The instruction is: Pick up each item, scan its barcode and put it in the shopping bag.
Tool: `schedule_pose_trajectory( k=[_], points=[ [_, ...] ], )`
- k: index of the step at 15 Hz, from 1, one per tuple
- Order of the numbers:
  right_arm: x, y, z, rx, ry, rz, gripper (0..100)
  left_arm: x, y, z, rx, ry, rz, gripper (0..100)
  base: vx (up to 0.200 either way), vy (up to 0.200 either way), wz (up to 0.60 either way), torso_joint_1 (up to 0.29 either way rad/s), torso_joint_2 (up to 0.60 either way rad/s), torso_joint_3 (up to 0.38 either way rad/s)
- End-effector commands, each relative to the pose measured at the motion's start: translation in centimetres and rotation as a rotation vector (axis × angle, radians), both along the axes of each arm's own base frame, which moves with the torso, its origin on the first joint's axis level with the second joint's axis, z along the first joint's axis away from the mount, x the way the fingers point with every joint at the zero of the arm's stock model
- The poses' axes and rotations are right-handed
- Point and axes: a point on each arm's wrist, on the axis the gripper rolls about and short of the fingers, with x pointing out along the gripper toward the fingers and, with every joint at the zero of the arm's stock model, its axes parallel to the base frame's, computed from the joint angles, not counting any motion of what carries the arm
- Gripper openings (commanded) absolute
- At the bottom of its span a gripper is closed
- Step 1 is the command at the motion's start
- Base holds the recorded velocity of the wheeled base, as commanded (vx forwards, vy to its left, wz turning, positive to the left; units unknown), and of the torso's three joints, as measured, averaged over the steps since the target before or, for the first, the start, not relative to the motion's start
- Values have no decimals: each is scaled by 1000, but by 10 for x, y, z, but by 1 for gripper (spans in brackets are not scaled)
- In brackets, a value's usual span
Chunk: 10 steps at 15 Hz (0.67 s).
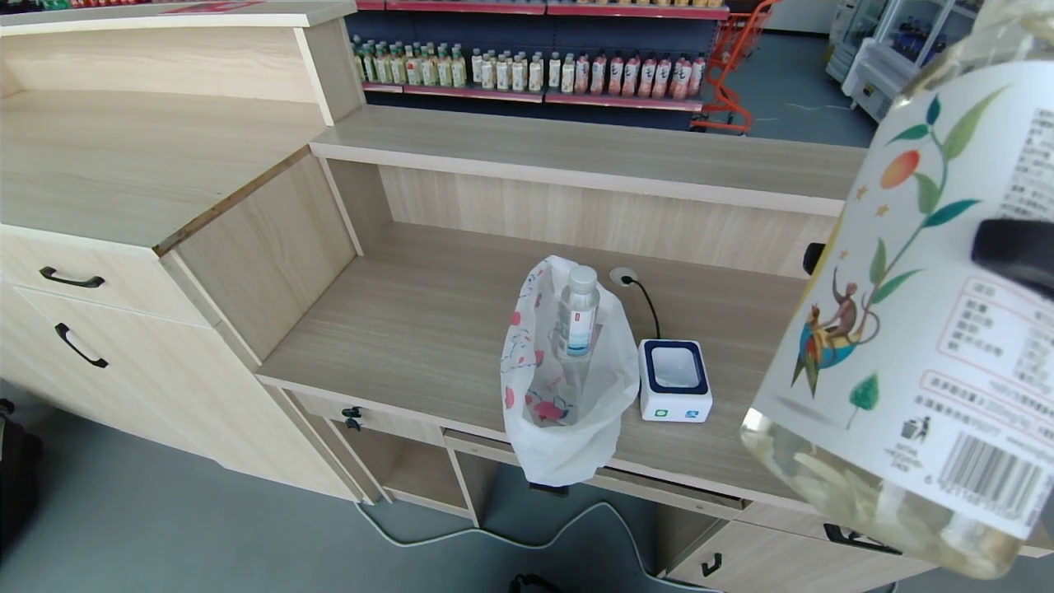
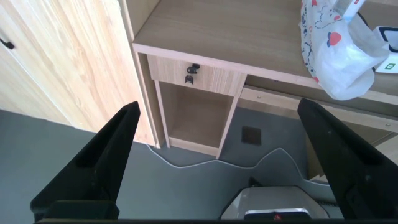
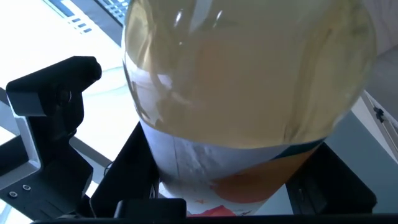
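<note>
A large clear bottle (image 1: 922, 313) of pale drink, with a leaf-and-monkey label and a barcode low on it, is held up close to the head camera at the right. My right gripper (image 3: 233, 180) is shut on it, its base (image 3: 249, 74) facing the wrist camera. One black finger (image 1: 1013, 251) lies across the label. The white patterned shopping bag (image 1: 560, 395) stands open on the counter with a small water bottle (image 1: 578, 317) upright inside. A white-and-blue scanner (image 1: 675, 380) sits just right of the bag. My left gripper (image 2: 219, 106) is open and empty in front of the counter.
The wooden counter (image 1: 428, 329) has a raised back ledge, a taller cabinet with drawers (image 1: 74, 313) to the left and open cubbies (image 2: 193, 118) beneath. A black cable (image 1: 646, 301) runs from the scanner to a grommet. Store shelves of bottles (image 1: 527, 70) stand behind.
</note>
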Motion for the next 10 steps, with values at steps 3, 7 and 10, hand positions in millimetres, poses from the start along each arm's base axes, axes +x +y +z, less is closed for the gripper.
schedule_pose_trajectory(
  k=[3,7,10],
  points=[
    [-2,6,0,-7,-15,28,0,0,0,0,0,0,0,100,0,0,0,0,0,0],
    [-3,5,1,-9,-18,30,0,0,0,0,0,0,0,100,0,0,0,0,0,0],
    [-4,5,7,5,-34,30,0,0,0,0,0,0,0,100,0,0,0,0,0,0]
  ],
)
